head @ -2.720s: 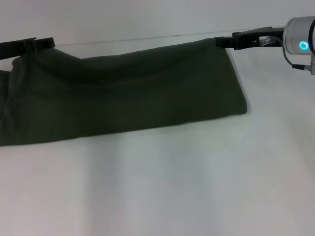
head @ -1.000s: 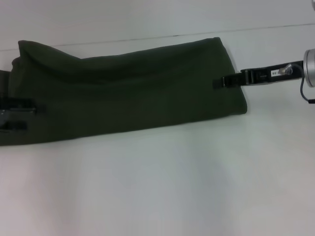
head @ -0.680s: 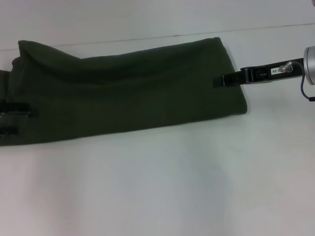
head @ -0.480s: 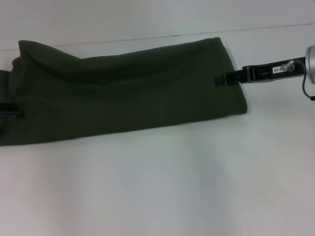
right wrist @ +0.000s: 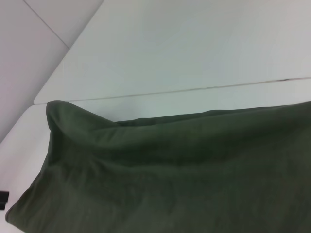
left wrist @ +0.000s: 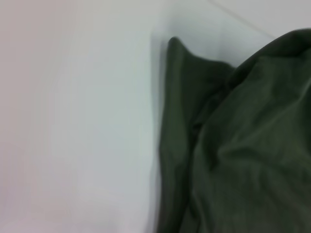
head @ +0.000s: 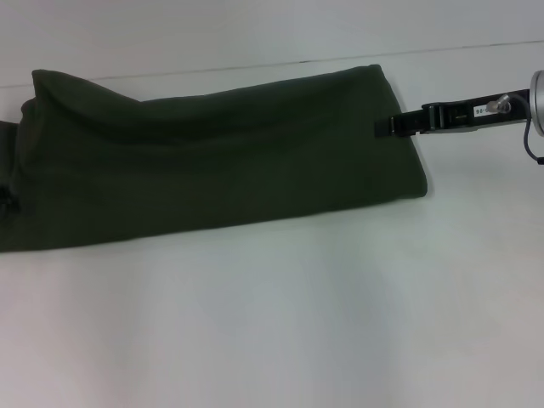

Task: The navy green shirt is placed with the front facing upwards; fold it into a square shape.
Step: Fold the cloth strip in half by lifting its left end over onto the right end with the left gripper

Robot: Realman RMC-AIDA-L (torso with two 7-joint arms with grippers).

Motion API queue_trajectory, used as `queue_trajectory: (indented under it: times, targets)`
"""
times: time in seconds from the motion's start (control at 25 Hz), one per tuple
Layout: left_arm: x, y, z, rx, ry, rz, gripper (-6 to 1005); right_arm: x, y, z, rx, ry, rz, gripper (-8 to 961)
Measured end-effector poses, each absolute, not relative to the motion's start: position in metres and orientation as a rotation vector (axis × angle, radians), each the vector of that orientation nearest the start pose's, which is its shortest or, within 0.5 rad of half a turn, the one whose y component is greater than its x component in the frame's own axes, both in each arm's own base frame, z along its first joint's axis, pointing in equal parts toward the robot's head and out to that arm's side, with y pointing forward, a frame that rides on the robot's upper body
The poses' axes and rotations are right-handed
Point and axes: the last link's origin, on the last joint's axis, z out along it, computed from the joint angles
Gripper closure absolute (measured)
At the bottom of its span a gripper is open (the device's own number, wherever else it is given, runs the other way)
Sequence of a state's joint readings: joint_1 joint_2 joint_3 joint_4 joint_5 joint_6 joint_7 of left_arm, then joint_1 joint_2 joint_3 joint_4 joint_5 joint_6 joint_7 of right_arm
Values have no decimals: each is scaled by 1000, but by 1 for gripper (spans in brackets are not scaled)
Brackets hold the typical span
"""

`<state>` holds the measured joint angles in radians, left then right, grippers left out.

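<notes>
The navy green shirt (head: 212, 161) lies on the white table as one long folded band, plain green side up, with no lettering showing. Its right end is a neat straight edge and its left end is bunched. My right gripper (head: 384, 126) hovers at the shirt's right end, over the middle of its edge, with its arm reaching in from the right. The right wrist view shows the shirt (right wrist: 170, 170) from that end. Only a dark sliver of my left gripper (head: 5, 200) shows at the picture's left edge beside the shirt's left end. The left wrist view shows that crumpled end of the shirt (left wrist: 243, 145).
The white table (head: 272, 323) spreads bare in front of the shirt. A thin seam (head: 476, 53) runs across the table just behind the shirt.
Both grippers moved away from the shirt's far corners. Over the last second the right gripper moved slightly away from me along the right end; the left gripper slid left, almost out of view.
</notes>
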<state>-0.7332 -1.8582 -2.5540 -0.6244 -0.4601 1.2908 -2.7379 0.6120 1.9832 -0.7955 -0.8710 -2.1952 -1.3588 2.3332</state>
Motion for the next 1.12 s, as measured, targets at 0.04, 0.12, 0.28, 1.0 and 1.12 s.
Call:
queue_trajectory:
  times: [0.04, 0.12, 0.28, 1.0, 1.12]
  targets:
    - [-329, 398, 91, -1761, -1933, -61, 142, 258, 394, 60, -2302, 1445, 409, 387]
    - [-330, 397, 87, -1762, -1941, -42, 142, 258, 394, 60, -2303, 1443, 409, 387]
    - [-331, 396, 83, -1751, -1965, -42, 143, 258, 395, 60, -2304, 1441, 408, 387]
    - [-334, 401, 79, -1713, -1959, -44, 142, 262, 394, 60, -2288, 1443, 409, 386]
    - [-335, 399, 76, -1716, -1974, -33, 141, 261, 394, 61, -2289, 1438, 409, 386]
